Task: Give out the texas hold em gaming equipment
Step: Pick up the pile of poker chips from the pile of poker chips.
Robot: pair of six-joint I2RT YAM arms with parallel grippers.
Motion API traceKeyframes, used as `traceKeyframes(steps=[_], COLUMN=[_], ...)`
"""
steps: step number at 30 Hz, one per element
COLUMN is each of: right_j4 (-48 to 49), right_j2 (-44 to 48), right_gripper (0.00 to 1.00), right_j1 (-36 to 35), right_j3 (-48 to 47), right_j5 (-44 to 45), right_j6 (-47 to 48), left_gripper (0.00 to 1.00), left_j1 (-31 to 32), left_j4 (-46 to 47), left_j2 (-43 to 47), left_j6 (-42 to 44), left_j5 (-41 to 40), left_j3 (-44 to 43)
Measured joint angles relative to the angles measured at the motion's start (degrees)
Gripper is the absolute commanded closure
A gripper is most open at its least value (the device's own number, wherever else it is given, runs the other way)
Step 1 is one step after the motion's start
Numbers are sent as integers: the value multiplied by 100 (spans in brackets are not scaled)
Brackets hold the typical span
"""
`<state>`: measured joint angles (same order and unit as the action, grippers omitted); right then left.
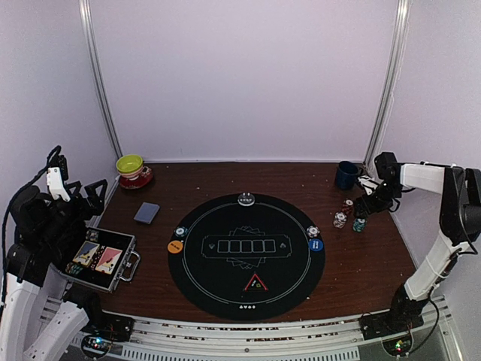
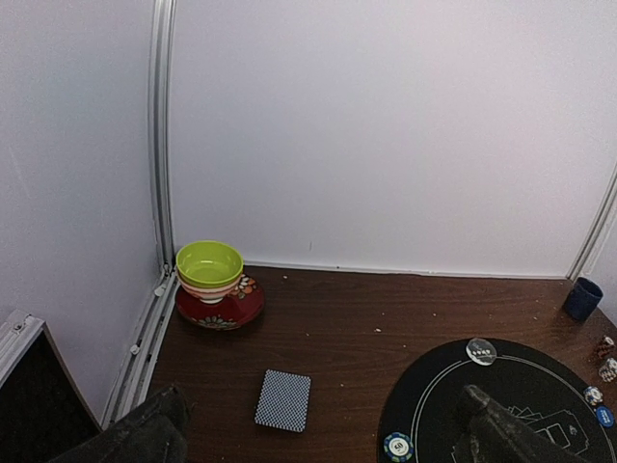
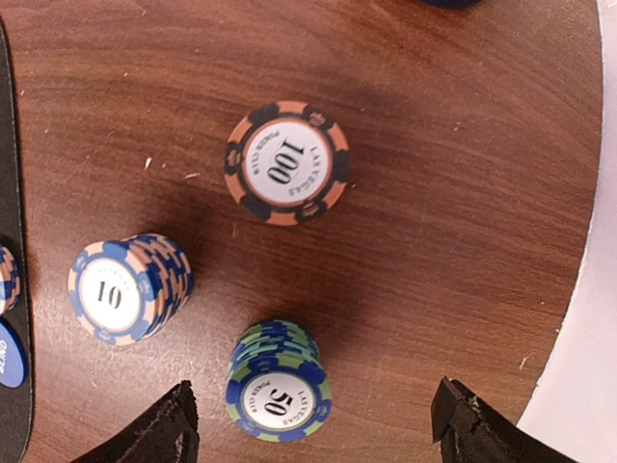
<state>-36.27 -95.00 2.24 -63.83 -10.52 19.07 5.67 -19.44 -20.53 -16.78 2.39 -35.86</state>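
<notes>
- Your right gripper (image 3: 313, 434) hangs over the far right part of the table (image 1: 361, 263). Its fingers (image 3: 159, 429) are spread wide and grip nothing.
- Three chip stacks stand on the bare wood below it, apart from one another.
- The green stack (image 3: 278, 381), marked 50, sits between the fingers and touches neither.
- The blue stack (image 3: 125, 287), marked 10, leans a little and is nearer the mat (image 1: 210, 278).
- The red stack (image 3: 286, 162), marked 100, stands beyond them, toward the mug (image 1: 346, 174).
- Your left gripper (image 2: 323, 439) is raised at the left edge, fingers wide apart and empty.
- The deck of cards (image 1: 146, 213) lies face down on the wood, between the bowl (image 1: 130, 164) on its saucer (image 1: 143, 180) and the mat.
- On the mat, the orange button (image 1: 175, 246) is at the left rim with a chip pile (image 1: 180, 232) just beside it.
- The blue button (image 1: 316, 244) is at the right rim with a second chip pile (image 1: 313, 230) just beside it.
- The red triangle (image 1: 255, 283) is by the mat's near edge and a clear disc (image 1: 246, 198) is at its far edge.
- An open case (image 1: 101, 259) sits at the near left corner, below the left arm.
</notes>
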Motion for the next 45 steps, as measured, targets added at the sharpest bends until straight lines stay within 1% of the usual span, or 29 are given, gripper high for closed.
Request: traceKeyframes(steps=[13,23,33,40,45], right_j4=[-114,332,678,802,802], right_j2=[129,627,680,271,79], right_gripper=[16,16,17,20,23], right_j1=[0,-66,-728,-1036,-1123], right_j3=[0,61,306,306,306], right_j5=[-240,-529,-579,-310,-131], right_j6=[214,258,372,358,343], left_gripper=[2,2,2,2,2], left_j1=[0,0,0,0,0], left_j4=[0,2,2,2,2], left_j2=[0,0,2,2,2], left_j6=[0,2,13,15,15], left_j5=[0,0,0,0,0], left_j3=[0,0,0,0,0])
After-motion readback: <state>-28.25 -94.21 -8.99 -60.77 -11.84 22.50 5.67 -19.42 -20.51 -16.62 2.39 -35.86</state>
